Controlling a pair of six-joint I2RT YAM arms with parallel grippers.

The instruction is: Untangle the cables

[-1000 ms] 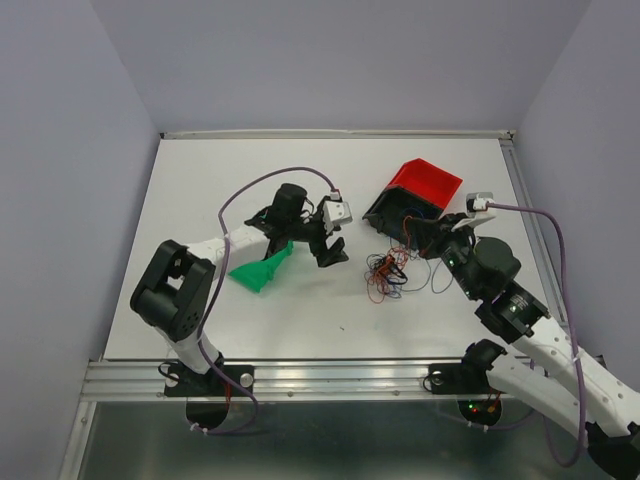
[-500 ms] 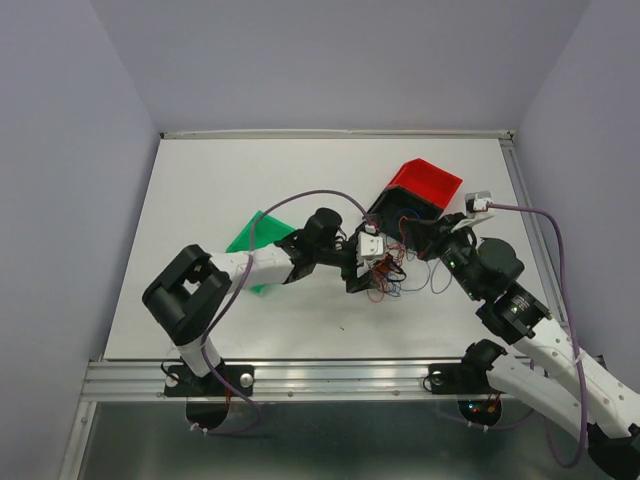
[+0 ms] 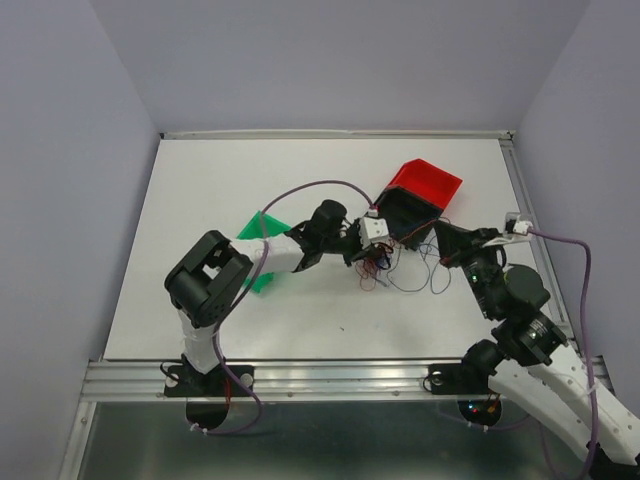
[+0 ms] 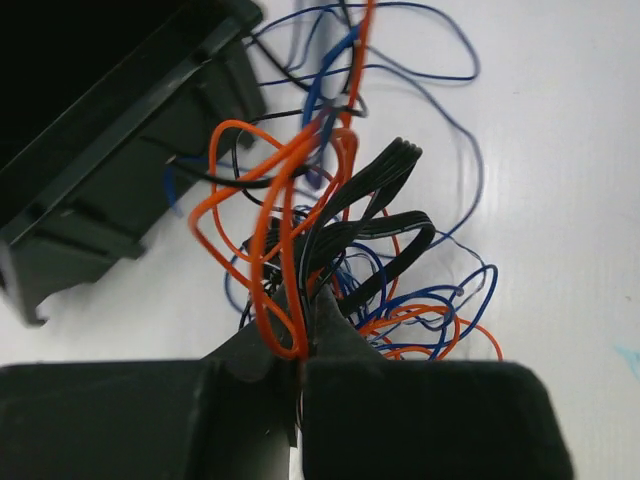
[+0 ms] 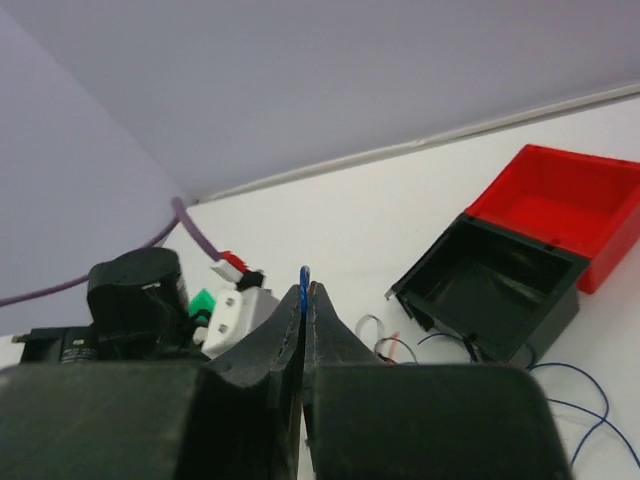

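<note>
Left tool (image 4: 300, 325) clamps the cables (image 4: 340, 220) bunched just ahead; right tool (image 5: 305, 298) pinches one blue strand (image 5: 304, 274).

Bright, even light (faint shadows)

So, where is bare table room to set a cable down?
Free: the far left of the table, between the back rail and the green bin; also the near strip between the cables and the front rail. Crowded: around the black bin and red bin, where the left gripper and right gripper hold the cables.
</note>
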